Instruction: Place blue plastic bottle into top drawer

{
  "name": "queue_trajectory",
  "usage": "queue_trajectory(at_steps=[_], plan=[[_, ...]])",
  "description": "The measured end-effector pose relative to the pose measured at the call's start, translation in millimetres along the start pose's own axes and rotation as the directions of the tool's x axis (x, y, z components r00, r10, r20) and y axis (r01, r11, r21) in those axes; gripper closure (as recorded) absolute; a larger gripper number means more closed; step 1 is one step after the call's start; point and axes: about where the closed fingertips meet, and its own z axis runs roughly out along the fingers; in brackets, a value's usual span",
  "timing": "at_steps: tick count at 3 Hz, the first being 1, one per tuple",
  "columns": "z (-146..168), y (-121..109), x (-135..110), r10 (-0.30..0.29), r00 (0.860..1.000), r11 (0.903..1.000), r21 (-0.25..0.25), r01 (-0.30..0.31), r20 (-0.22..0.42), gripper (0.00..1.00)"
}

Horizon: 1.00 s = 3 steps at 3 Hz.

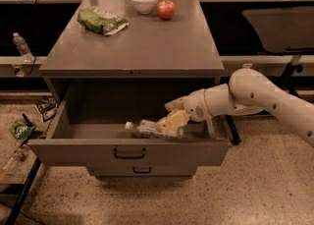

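The white arm (267,94) reaches in from the right of the open drawer (73,153), bent at its rounded elbow (just outside the drawer's right side), with the gripper (168,113) low inside the drawer, right of its middle.
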Motion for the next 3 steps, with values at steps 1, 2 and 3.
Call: queue_trajectory(at_steps=[1, 2, 3], plan=[[-17, -4, -21, -0.022, 0.999, 0.9983, 0.054, 0.02, 0.043, 0.26], [-42, -2, -46, -0.06, 0.994, 0.9948, 0.087, 0.053, 0.087, 0.03], [-69, 9, -86, -0.128, 0.985, 0.9892, 0.088, 0.117, 0.12, 0.1]])
